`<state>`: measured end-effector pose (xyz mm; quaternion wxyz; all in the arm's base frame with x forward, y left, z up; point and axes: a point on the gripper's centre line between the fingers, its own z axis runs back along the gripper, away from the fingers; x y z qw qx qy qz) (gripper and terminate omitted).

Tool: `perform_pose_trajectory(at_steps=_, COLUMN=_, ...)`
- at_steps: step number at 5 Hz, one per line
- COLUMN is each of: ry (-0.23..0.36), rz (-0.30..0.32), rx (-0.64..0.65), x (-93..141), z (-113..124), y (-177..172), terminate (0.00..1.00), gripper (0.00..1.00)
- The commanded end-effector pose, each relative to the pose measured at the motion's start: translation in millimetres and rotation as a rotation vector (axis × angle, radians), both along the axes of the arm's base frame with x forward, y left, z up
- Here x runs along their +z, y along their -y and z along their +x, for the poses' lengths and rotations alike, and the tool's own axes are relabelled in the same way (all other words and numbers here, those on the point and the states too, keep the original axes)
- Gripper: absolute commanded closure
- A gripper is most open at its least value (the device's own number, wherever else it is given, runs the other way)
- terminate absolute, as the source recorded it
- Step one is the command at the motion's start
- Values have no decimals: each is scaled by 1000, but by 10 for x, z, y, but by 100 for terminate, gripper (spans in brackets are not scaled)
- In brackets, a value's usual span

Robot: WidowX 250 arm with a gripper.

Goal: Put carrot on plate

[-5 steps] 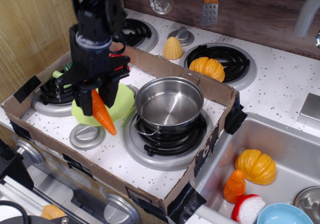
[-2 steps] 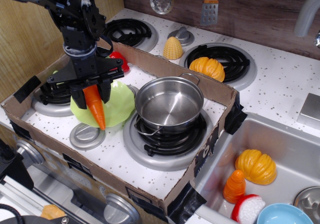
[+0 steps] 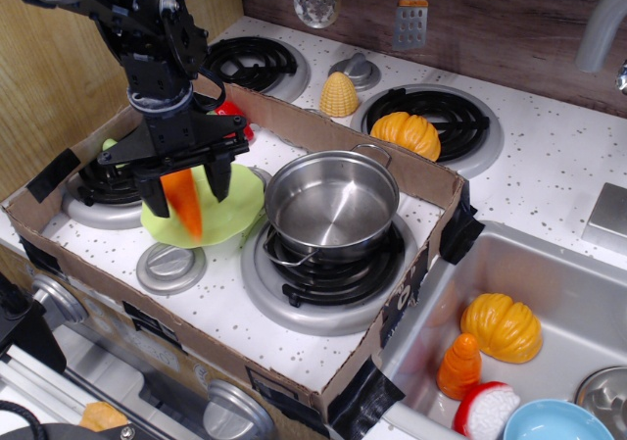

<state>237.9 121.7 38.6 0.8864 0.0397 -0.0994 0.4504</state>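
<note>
The orange carrot (image 3: 183,205) shows blurred and upright, tip down, between my gripper's fingers and over the left part of the lime-green plate (image 3: 238,208). The plate lies on the stove top inside the cardboard frame, left of the steel pot. My gripper (image 3: 186,191) points straight down above the plate with its black fingers (image 3: 218,178) spread apart; they stand clear of the carrot's sides. The carrot's green stem end is hidden by the gripper.
A steel pot (image 3: 331,205) sits on the front right burner, touching the plate's right side. A low cardboard wall (image 3: 362,373) rings the stove. A red toy (image 3: 228,111) lies behind the gripper. A corn cob (image 3: 339,94) and an orange squash (image 3: 412,133) sit behind; the sink (image 3: 578,293) holds several toys.
The gripper stayed over the plate, then its fingers spread. The carrot, held firmly before, is now blurred and loose between them.
</note>
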Motion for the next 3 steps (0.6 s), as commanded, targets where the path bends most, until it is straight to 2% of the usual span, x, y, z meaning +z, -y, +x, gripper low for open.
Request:
perform_pose_trajectory(at_steps=1, ry=96, rz=257, rx=-11, x=833, z=138, y=151, terminate=0, gripper=0)
perform_pose_trajectory(at_steps=2, ry=83, rz=386, rx=6, x=1306, z=186, y=355, terminate=0, gripper=0)
perform_pose_trajectory(at_steps=3, ry=100, rz=510, rx=-5, x=1770, z=255, y=592, terminate=100, gripper=0)
